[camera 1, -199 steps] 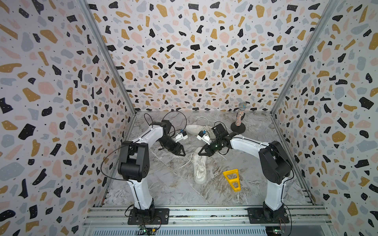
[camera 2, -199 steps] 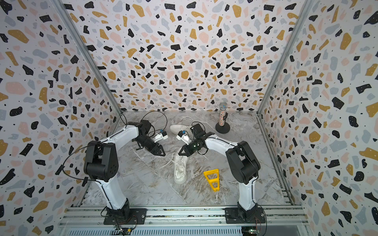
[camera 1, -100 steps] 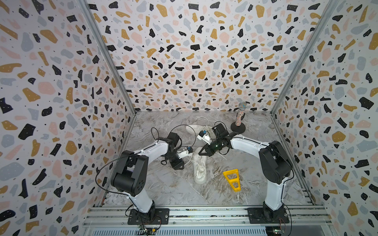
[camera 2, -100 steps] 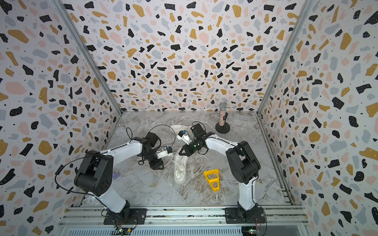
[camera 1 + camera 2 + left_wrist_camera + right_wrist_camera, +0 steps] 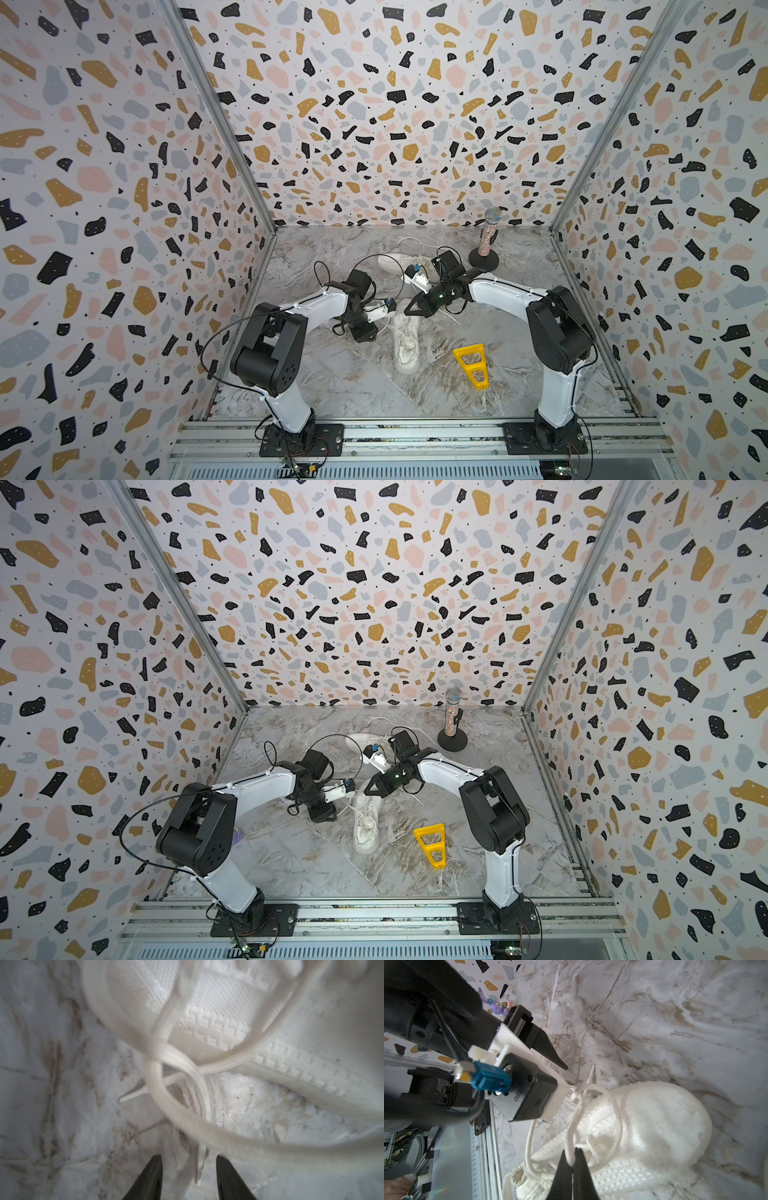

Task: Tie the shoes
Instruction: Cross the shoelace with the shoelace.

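Top view: 2 shoes (image 5: 406, 340) (image 5: 392, 262), 2 claws (image 5: 370, 336) (image 5: 407, 311); R wrist: 1 lace (image 5: 567, 1138) pinched.

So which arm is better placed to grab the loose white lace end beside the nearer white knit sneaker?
Left: the left gripper, open, straddles that lace end; the right gripper is shut on another white lace strand.

A: Where do the top views look from?
B: High up, well in front of the near shoe (image 5: 406, 340), facing down and away. Both top views share the whole scene, with the near shoe small at mid-floor.
A: And the wrists?
B: Left wrist: close beside the near shoe (image 5: 207, 1012), blurred. Right wrist: close above it, facing across it. Both show the near shoe and the lace (image 5: 178, 1115).
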